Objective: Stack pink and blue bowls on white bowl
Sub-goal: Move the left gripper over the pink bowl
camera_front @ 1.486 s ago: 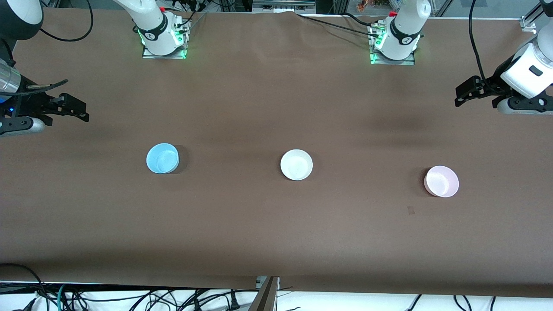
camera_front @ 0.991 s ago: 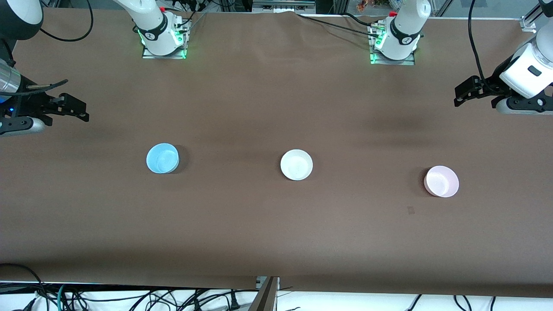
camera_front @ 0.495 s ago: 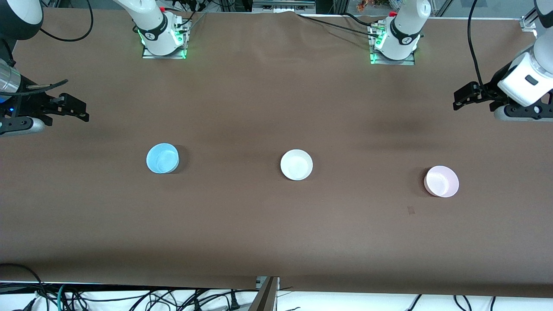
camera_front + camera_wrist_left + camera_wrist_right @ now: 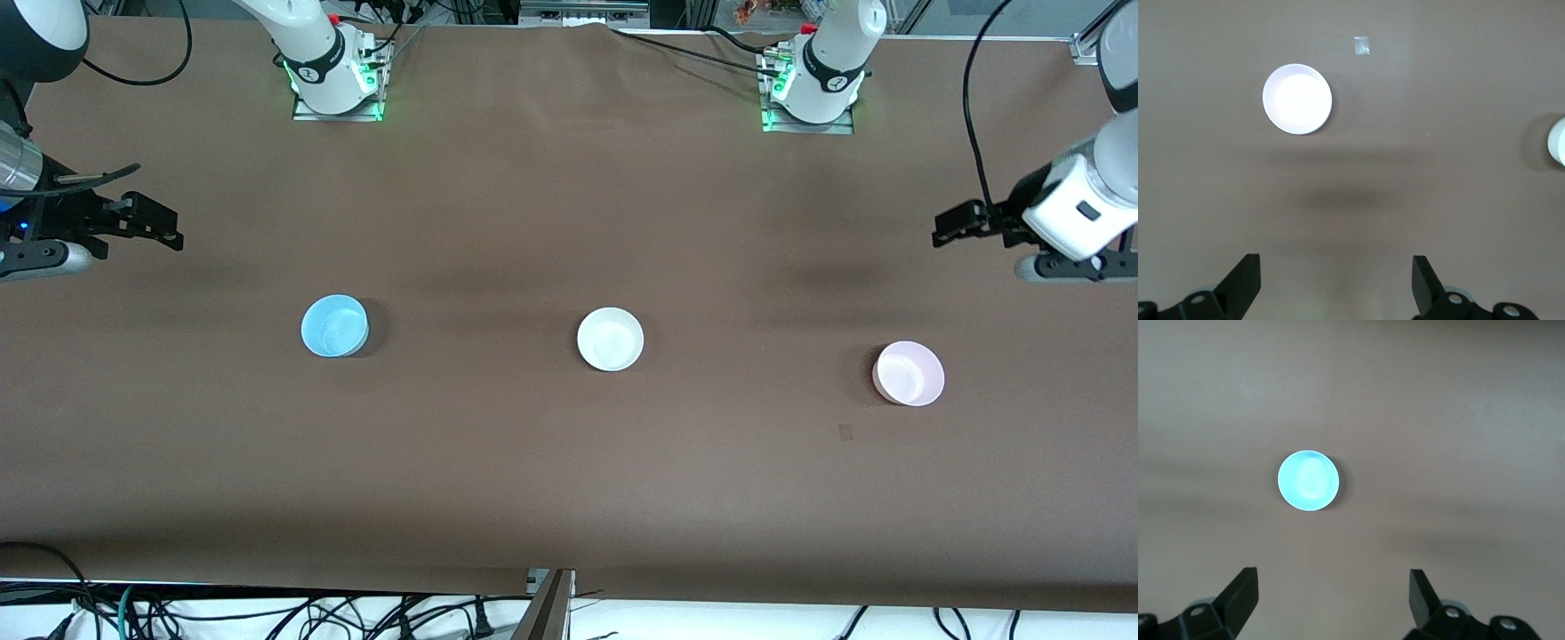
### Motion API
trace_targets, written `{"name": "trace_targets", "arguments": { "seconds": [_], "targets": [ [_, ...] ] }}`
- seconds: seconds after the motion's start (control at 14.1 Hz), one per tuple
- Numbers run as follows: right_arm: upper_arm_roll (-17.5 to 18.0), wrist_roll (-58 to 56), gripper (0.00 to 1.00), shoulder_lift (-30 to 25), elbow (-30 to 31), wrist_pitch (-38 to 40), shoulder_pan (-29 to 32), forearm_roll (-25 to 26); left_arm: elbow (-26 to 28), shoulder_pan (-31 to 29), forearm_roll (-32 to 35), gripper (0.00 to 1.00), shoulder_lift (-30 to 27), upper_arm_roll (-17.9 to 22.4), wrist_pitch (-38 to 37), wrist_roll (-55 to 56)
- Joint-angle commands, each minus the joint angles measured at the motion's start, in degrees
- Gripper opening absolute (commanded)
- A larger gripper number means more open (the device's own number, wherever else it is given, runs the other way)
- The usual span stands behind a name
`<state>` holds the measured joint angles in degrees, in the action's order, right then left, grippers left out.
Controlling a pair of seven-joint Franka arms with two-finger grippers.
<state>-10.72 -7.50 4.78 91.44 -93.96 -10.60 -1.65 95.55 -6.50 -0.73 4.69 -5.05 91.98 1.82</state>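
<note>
Three small bowls stand upright in a row on the brown table. The white bowl (image 4: pixel 610 339) is in the middle, the blue bowl (image 4: pixel 334 326) toward the right arm's end, and the pink bowl (image 4: pixel 908 373) toward the left arm's end. My left gripper (image 4: pixel 948 228) hangs open and empty over bare table near the pink bowl (image 4: pixel 1297 99); its wrist view (image 4: pixel 1336 270) also catches the white bowl's rim (image 4: pixel 1558 140). My right gripper (image 4: pixel 165 228) waits open and empty over bare table near the blue bowl (image 4: pixel 1309 480), fingers wide apart (image 4: pixel 1333 583).
Both arm bases (image 4: pixel 336 84) (image 4: pixel 811 89) stand along the table edge farthest from the front camera. A small tape mark (image 4: pixel 845 433) lies on the cloth beside the pink bowl, nearer to the camera. Cables (image 4: pixel 267 613) hang below the table's near edge.
My left arm has swung its open gripper a little toward the pink bowl's part of the table. The right arm and all three bowls have stayed put.
</note>
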Motion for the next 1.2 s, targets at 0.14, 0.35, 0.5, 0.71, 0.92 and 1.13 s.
{"name": "trace_targets", "arguments": {
  "seconds": [0.14, 0.35, 0.5, 0.71, 0.92, 1.13],
  "targets": [
    [0.0, -0.77, 1.0, -0.2, -0.39, 0.89, 0.23, -0.28, -14.59, -3.42, -0.15, 1.0, 15.24, 0.31, -0.92, -9.44],
    [0.0, -0.85, 1.0, -0.2, -0.38, 0.89, 0.23, -0.37, -14.52, -5.28, 0.11, 1.0, 22.7, 0.31, 3.54, -14.21],
    [0.0, -0.85, 1.0, -0.2, -0.39, 0.89, 0.23, -0.37, -14.95, -5.89, 4.65, 1.0, 26.06, 0.22, 6.53, -16.57],
    [0.0, -0.85, 1.0, -0.2, -0.47, 0.89, 0.23, -0.28, -14.34, -6.5, 9.16, 1.0, 30.88, 0.22, 15.93, -18.25],
    [0.0, -0.85, 1.0, -0.2, -0.47, 0.89, 0.23, -0.37, -14.34, -7.12, 9.51, 1.0, 34.85, 0.22, 20.07, -23.51],
    [0.0, -0.85, 1.0, -0.2, -0.47, 0.89, 0.23, -0.37, -14.34, -8.44, 9.43, 1.0, 39.15, 0.22, 23.42, -30.55]
  ]
}}
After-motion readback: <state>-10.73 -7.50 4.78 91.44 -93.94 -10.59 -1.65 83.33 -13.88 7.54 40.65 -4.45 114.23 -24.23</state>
